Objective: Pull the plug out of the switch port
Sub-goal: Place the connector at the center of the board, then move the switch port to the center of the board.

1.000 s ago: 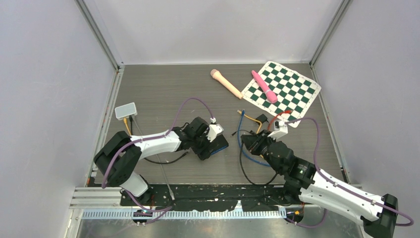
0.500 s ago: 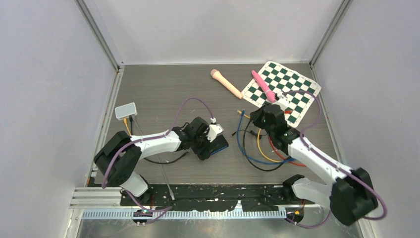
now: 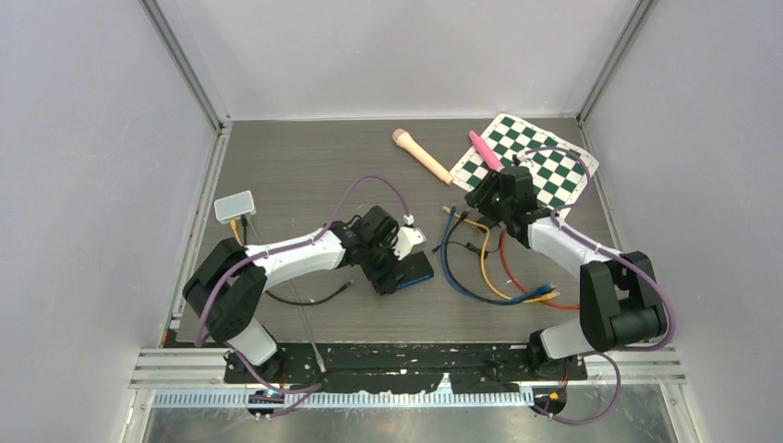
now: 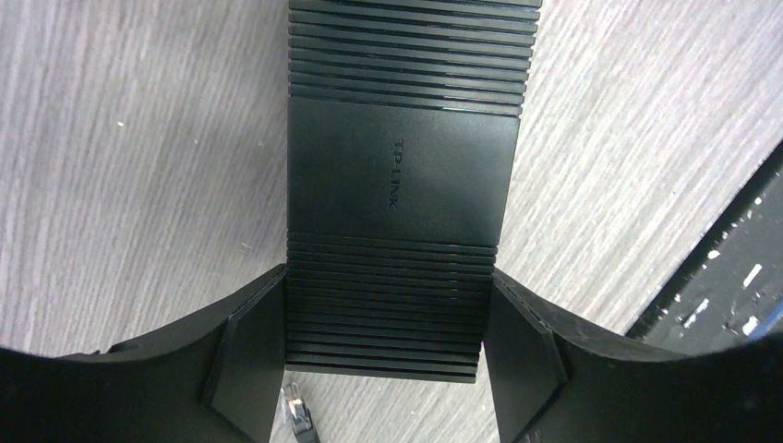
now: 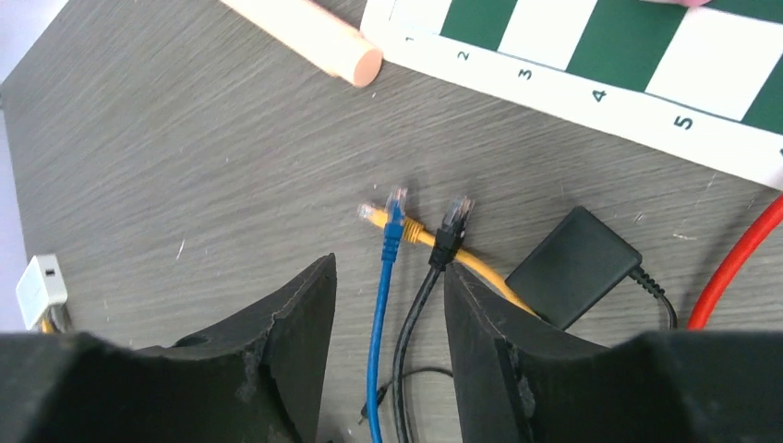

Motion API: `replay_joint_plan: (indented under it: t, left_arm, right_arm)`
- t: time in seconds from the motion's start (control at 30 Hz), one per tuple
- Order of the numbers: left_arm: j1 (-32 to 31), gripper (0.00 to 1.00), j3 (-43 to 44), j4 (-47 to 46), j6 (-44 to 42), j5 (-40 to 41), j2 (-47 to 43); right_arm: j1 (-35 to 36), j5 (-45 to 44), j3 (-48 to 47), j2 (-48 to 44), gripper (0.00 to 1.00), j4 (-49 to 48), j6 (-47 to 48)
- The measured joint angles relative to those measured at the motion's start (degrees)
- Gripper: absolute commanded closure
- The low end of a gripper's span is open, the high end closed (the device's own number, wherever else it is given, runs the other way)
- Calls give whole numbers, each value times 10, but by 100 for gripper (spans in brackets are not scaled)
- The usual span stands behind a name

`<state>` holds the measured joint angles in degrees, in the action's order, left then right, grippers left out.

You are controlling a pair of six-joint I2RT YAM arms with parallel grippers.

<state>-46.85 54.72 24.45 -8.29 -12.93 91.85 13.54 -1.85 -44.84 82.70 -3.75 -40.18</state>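
left gripper [image 4: 383,314]: clamped on black ribbed plastic switch [image 4: 402,171]; hold it flat. right gripper [image 5: 388,281]: spread over loose blue patch cable [image 5: 390,231]; lift clear without snagging.

On the green-and-white chessboard mat [image 3: 565,175] lies a pink stick [image 3: 482,148]; a peach rod [image 3: 422,155] sits just beside the mat, a small white box [image 3: 234,206] well apart.

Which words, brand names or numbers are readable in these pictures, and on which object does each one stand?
"TP-LINK": on the top face of the black switch, seen sideways in the left wrist view.
"1", "2", "3", "4", "5": along the white border of the chessboard.
Nothing else is readable; in the top view everything is too small.
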Motion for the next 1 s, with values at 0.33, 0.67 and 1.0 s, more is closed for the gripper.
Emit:
replay_joint_plan:
  t: [0.33, 0.67, 1.0]
  left_arm:
    - [-15, 54, 78, 94, -30, -18, 57]
    - [-32, 52, 186, 152, -88, -7, 154]
    - [-56, 48, 248, 159, -152, 6, 209]
  right_arm:
    - [-5, 85, 31, -128, 45, 66, 21]
    - [-16, 81, 61, -249, 41, 146, 34]
    - [-40, 23, 69, -354, 31, 194, 39]
